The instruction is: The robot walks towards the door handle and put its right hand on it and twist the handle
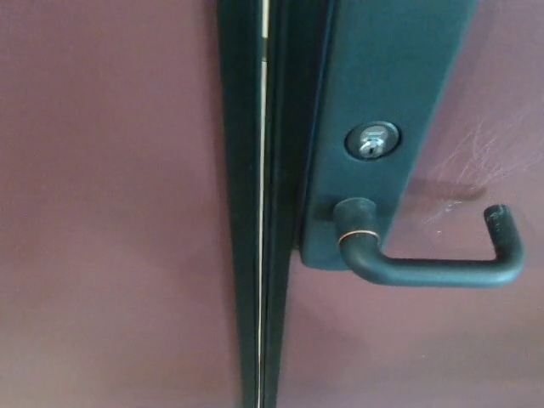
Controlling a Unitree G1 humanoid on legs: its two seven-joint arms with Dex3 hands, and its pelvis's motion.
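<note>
Handle [442, 270] lies level, long axis left-right, free end pointing right from plate [382, 102] and hooking back; hands out of view, finger state unknown.

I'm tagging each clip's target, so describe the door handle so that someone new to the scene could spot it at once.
Find the dark green plate running down the reddish door, right of the vertical seam. Below its silver keyhole a dark lever, the handle, comes out of the plate's lower end. It runs level to the right and hooks up at its tip, with a thin brass ring at its neck.
</note>
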